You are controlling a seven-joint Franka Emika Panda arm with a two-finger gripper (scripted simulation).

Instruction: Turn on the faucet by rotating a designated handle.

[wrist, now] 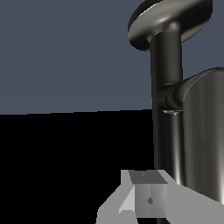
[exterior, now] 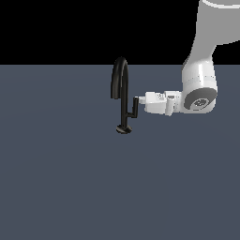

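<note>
The black faucet (exterior: 123,101) stands on the grey floor, with an arched spout, a straight stem and a round disc base. Its L-shaped handle (exterior: 135,108) sticks out from the stem toward the exterior view's right, upright bar pointing up. My gripper (exterior: 138,100) reaches in level from the exterior view's right, its tips at the top of the handle's bar. In the wrist view the fingers (wrist: 148,199) are pressed together with nothing between them. The handle's bar (wrist: 203,135) is right beside them and the faucet's stem (wrist: 166,122) just behind. Whether they touch is unclear.
A flat dark grey floor (exterior: 61,178) stretches all round the faucet. My white arm (exterior: 199,89) comes down from the top at the exterior view's right. Nothing else stands in view.
</note>
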